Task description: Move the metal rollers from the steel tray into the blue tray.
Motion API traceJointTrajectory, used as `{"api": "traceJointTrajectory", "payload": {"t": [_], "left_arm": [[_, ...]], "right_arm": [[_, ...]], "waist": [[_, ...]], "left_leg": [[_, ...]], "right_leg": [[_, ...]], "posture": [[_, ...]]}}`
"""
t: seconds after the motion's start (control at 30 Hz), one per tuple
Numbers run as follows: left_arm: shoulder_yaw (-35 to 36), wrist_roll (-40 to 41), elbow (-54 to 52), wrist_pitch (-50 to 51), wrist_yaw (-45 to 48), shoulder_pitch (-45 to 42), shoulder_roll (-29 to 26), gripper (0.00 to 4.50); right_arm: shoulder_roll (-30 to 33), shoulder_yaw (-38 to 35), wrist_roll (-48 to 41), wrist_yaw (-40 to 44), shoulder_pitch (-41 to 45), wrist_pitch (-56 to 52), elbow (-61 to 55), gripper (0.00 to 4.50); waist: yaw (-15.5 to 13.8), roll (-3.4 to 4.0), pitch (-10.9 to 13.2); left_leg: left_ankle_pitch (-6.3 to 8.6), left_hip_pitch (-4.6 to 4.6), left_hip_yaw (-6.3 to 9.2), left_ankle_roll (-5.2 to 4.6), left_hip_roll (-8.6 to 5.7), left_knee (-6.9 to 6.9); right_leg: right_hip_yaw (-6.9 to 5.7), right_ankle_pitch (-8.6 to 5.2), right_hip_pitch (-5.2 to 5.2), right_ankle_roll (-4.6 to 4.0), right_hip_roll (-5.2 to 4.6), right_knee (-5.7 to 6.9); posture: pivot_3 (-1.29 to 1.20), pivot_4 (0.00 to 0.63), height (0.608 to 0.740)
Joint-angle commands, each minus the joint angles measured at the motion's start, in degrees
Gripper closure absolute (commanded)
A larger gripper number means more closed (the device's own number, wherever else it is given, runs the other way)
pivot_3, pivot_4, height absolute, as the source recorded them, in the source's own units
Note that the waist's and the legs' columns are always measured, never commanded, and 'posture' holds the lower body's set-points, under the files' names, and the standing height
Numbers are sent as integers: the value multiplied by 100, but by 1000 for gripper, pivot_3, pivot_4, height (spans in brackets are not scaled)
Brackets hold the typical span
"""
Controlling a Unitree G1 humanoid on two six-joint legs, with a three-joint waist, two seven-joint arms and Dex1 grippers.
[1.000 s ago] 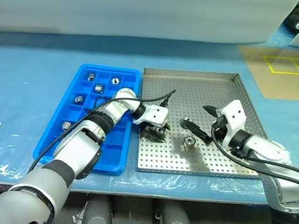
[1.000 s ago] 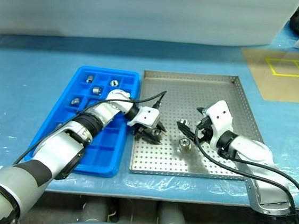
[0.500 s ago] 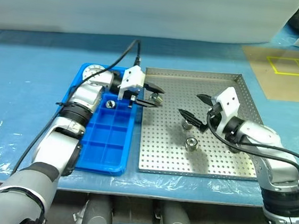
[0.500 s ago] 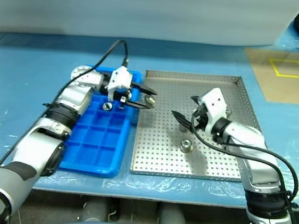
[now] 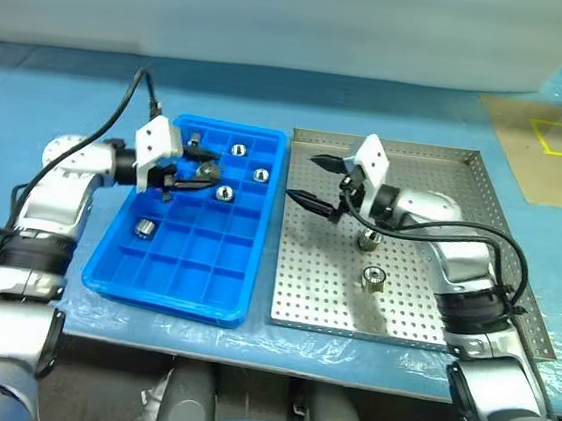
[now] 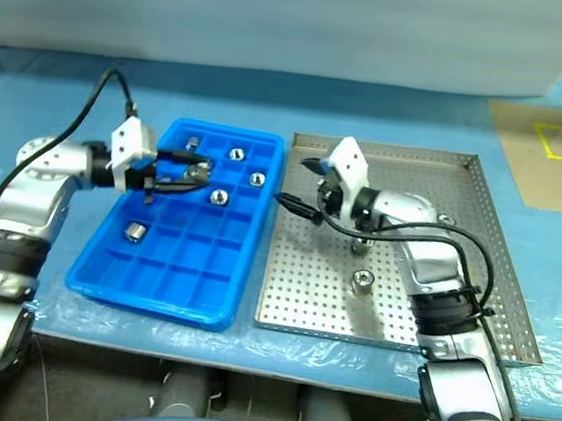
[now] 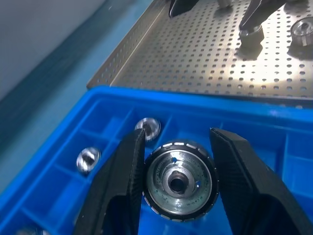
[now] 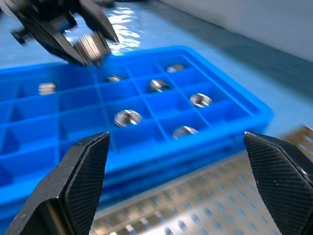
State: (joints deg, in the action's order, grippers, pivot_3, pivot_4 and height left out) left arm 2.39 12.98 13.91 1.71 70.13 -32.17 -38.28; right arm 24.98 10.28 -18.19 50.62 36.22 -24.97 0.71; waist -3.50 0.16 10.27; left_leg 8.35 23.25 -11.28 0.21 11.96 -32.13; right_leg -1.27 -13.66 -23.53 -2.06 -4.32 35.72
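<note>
My left pincer (image 5: 200, 174) pinches a roller (image 7: 180, 180) over the blue tray (image 5: 202, 293) — my right pincer (image 5: 315, 181), spread wide, hangs above the steel tray (image 5: 400, 324), two rollers at its 5 o'clock.

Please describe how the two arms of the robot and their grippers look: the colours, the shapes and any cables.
Both arms are built of rounded silver-grey segments with black joint bands. Each ends in a white angular wrist block, and a black cable loops along each arm. The left gripper and right gripper each have two black tapered fingers; the fingers carry fine cross-hatched pads.
</note>
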Motion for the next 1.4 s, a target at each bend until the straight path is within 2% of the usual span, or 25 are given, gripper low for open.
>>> {"api": "traceJointTrajectory", "payload": {"t": [0.03,0.23,0.33,0.57,0.87,1.07,1.27,1.4], "left_arm": [[378,219,-565,224,-352,348,-189,2736],[456,189,-657,251,-812,735,-147,2736],[366,165,-610,212,-970,816,-47,2736],[79,25,-392,145,-1078,832,171,2736],[-250,-365,363,-117,-1106,668,153,2736],[-325,-371,735,-416,-1199,486,466,2736],[-373,-473,833,-436,-1275,444,535,804],[-310,-351,690,-357,-1228,404,534,804]], "right_arm": [[-183,187,-22,378,311,213,94,0],[-405,358,95,668,532,389,407,0],[-446,373,155,737,553,441,489,0],[-382,298,224,749,422,421,415,0],[-277,228,220,603,238,343,215,0],[-236,200,206,508,169,331,145,0],[-232,183,227,443,127,348,121,0],[-208,181,223,402,74,342,88,0]], "waist": [[-87,0,0],[-354,-1,0],[-394,-2,0],[-376,-3,0],[-354,-4,-1],[-350,-4,-1],[-368,-5,-2],[-369,-5,-2]], "left_leg": [[0,0,1,0,1,0],[-6,2,5,11,-2,0],[-9,1,11,17,-3,0],[-19,2,25,32,-6,2],[-20,1,30,35,-6,2],[-20,0,29,35,-6,2],[-20,2,29,34,-6,1],[-19,4,29,32,-8,0]], "right_leg": [[0,0,-1,0,0,1],[-4,0,0,0,-4,6],[-4,0,0,1,-5,7],[-4,0,-2,1,-1,8],[-3,0,-5,2,3,9],[-1,1,-6,2,2,15],[-2,1,-4,2,-2,11],[-1,1,-2,2,-7,9]], "posture": [[129,150,740],[171,150,740],[172,150,740],[144,150,740],[107,150,740],[90,150,740],[78,150,740],[71,150,740]]}}
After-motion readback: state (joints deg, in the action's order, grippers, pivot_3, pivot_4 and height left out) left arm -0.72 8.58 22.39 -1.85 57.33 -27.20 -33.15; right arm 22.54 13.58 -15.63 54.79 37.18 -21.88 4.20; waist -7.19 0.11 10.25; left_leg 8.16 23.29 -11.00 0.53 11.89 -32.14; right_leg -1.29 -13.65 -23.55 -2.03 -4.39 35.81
